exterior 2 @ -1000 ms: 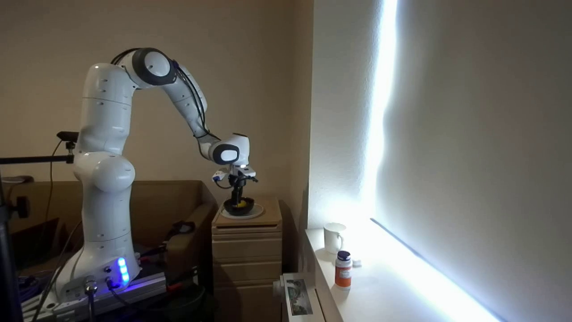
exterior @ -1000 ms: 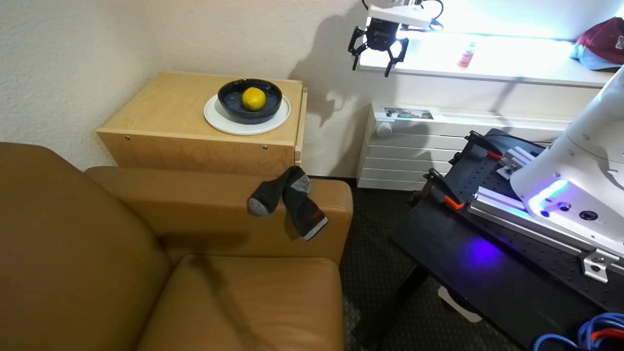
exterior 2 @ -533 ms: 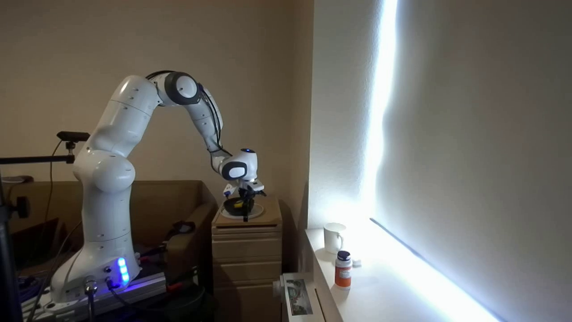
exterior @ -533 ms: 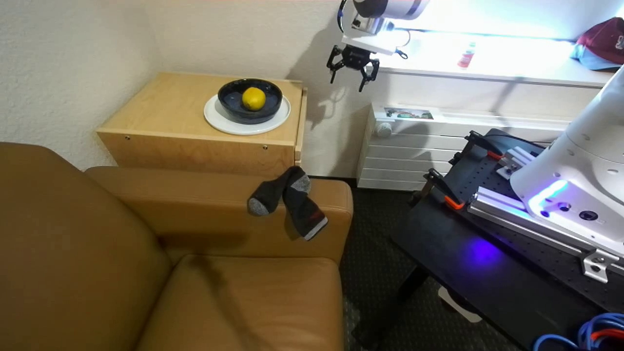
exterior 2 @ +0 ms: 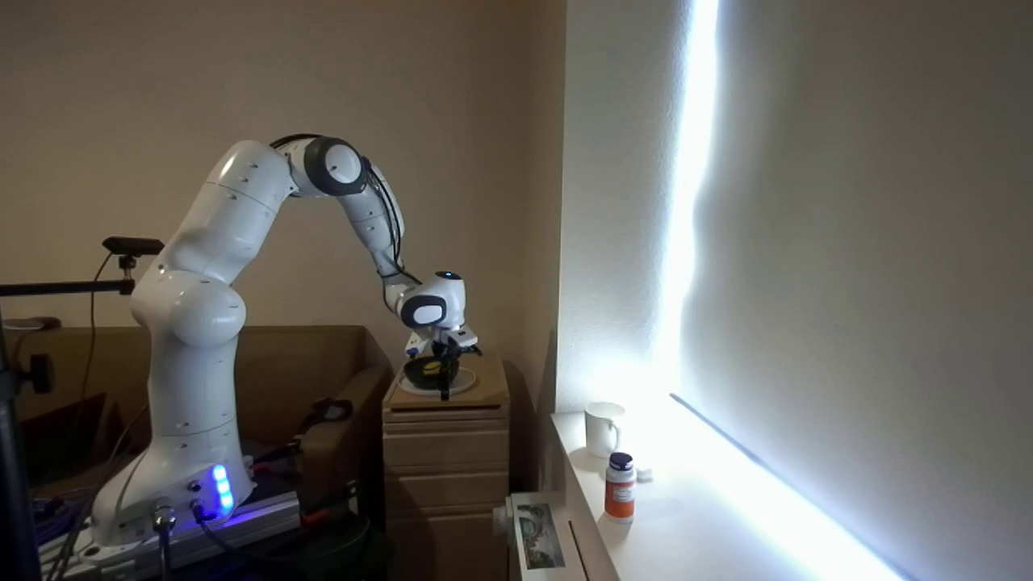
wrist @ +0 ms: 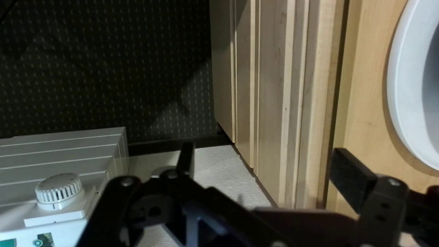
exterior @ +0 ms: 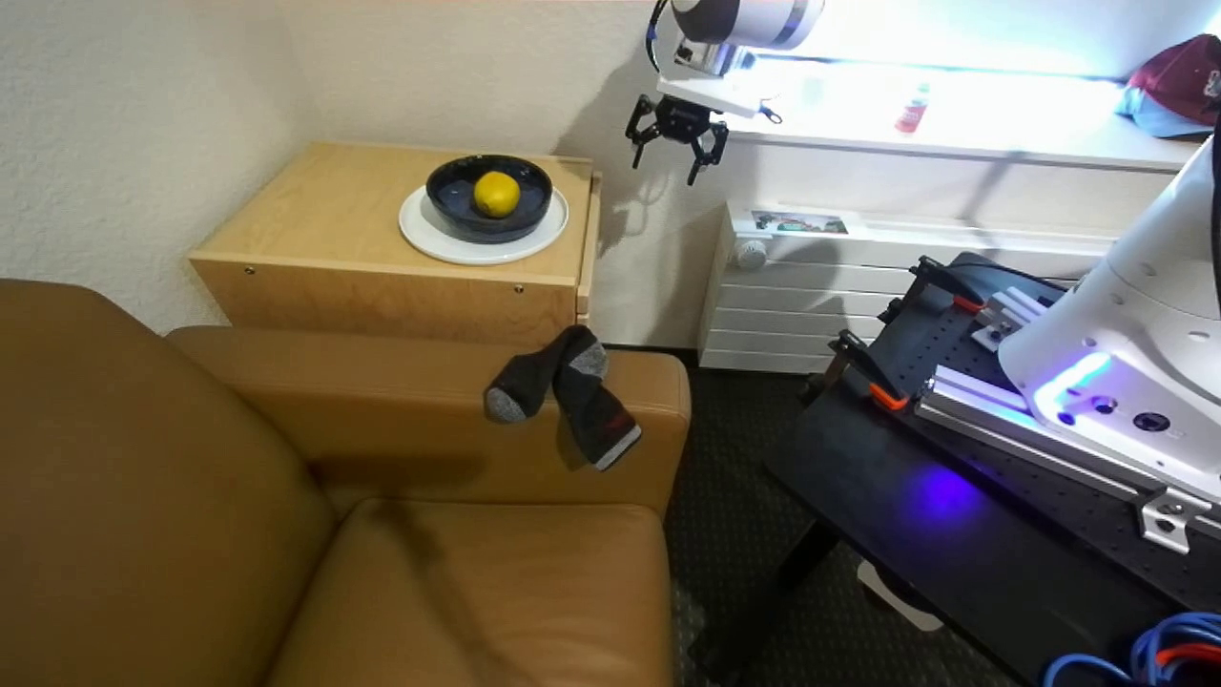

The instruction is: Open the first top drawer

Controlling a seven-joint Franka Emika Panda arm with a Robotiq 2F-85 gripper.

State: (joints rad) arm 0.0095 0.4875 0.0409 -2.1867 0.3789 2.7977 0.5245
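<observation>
The small maple-coloured cabinet (exterior 2: pixel 446 537) stands by the wall. Its first top drawer (exterior 2: pixel 445 416) has a pale wood front that sits flush against the cabinet and looks shut. In an exterior view this front shows nearly edge-on (exterior: pixel 590 239). In the wrist view it runs as an upright strip (wrist: pixel 324 103) beside a dark gap. My gripper (exterior: pixel 665 173) is wide open and empty, apart from the cabinet, in front of its drawer side and pointing down. In the wrist view my gripper (wrist: pixel 264 159) has its fingers either side of the drawer front's line of sight, with the right finger over the cabinet top's edge.
A dark bowl (exterior: pixel 448 219) with a yellow fruit (exterior: pixel 497 195) sits on a white plate (exterior: pixel 429 243) on the cabinet. A white ribbed radiator (exterior: pixel 792 296) stands near the drawer side. A brown sofa (exterior: pixel 458 563) with dark socks (exterior: pixel 582 382) adjoins the cabinet.
My open gripper has moved down and towards the cabinet's drawer side, with most of the motion in the first half second. The cabinet and drawer have not moved.
</observation>
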